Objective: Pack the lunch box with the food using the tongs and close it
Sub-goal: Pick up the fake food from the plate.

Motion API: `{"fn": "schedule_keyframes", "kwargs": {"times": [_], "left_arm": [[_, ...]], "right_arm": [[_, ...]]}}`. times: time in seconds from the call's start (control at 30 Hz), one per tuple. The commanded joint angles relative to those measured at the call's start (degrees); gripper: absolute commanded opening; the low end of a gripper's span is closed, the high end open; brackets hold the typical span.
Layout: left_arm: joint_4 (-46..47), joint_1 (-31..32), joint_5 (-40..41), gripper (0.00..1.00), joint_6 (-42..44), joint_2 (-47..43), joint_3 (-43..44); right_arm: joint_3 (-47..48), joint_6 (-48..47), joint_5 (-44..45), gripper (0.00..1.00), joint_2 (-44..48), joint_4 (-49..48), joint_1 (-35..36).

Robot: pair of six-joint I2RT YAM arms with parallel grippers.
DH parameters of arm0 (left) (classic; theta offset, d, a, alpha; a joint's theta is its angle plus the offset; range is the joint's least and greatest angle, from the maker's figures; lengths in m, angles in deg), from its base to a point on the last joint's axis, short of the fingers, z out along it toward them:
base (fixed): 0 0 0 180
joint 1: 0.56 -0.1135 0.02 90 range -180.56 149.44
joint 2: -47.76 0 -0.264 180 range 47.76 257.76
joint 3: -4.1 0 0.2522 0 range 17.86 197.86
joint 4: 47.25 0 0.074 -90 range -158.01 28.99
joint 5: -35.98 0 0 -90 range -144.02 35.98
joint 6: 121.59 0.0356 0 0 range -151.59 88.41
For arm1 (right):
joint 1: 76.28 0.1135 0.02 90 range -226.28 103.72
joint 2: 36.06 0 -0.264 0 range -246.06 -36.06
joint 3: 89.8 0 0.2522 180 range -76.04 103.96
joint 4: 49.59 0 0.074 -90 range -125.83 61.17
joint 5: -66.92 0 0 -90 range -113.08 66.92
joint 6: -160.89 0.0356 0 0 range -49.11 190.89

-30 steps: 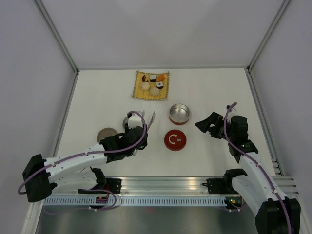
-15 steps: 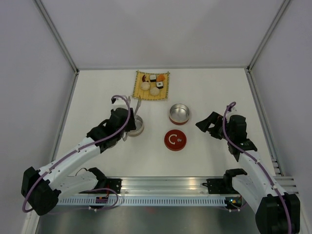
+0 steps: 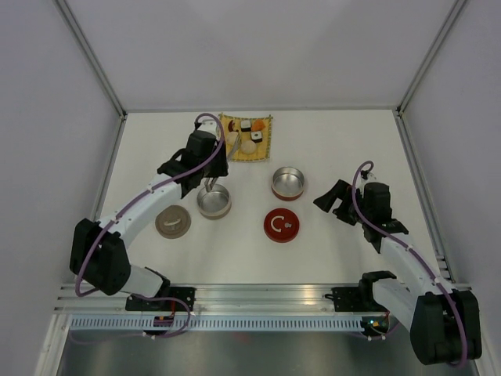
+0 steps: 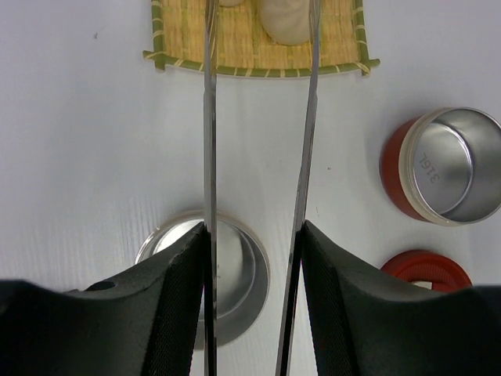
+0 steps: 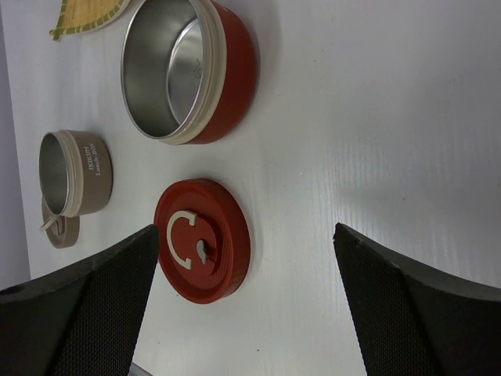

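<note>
The left claw (image 4: 253, 227) is clenched on the tongs (image 4: 208, 141), its two dark fingers (image 4: 176, 294) pressing the thin silver arms from outside so they run forward nearly side by side with a gap between them. The arm reaches over the worktop (image 3: 337, 149) towards the far side, and the tongs stretch above the beige tin (image 3: 213, 201) out onto the yellow mat (image 3: 266, 149). All the food (image 3: 249, 146) lies on that mat: two round white buns, two black-wrapped rolls, an orange piece and a dark red-brown piece. In the left wrist view one white bun (image 4: 286, 19) sits between the two tong arms at the top edge; the tips run out of view, so I cannot tell whether they touch it. The beige tin stands open and holds nothing, with its beige lid (image 3: 172, 222) just beside it on the left. The red tin (image 3: 288, 182), also open and bare inside, stands to the right of the mat's near edge, and the red lid (image 3: 281, 225) lies handle-up just nearer than it. The right claw (image 3: 333, 200) is released, fingers spread wide and grasping nothing, hanging over the worktop to the right of the red tin and red lid.
</note>
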Motion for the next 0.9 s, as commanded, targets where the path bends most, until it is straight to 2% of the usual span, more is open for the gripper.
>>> {"fn": "schedule_keyframes", "kwargs": {"times": [0.0, 0.33, 0.57, 0.87], "left_arm": [[2.10, -2.51, -6.31, 0.55, 3.29, 4.03, 5.76], [-3.87, -2.95, -2.37, 0.54, 7.24, 17.30, 19.73], [-5.90, -2.87, 4.40, 0.54, 9.78, 20.30, 22.20], [-6.25, -2.87, 4.06, 0.54, 10.23, 24.77, 24.49]], "right_arm": [[2.02, -1.09, 0.61, 0.98, -1.91, -3.17, 0.28], [2.64, -2.05, 0.17, 0.98, -7.98, -6.34, 0.28], [2.46, -2.32, 0.00, 0.98, -10.53, -7.92, 0.28], [2.64, -2.32, -0.18, 0.98, -12.03, -8.27, 0.28]]}}
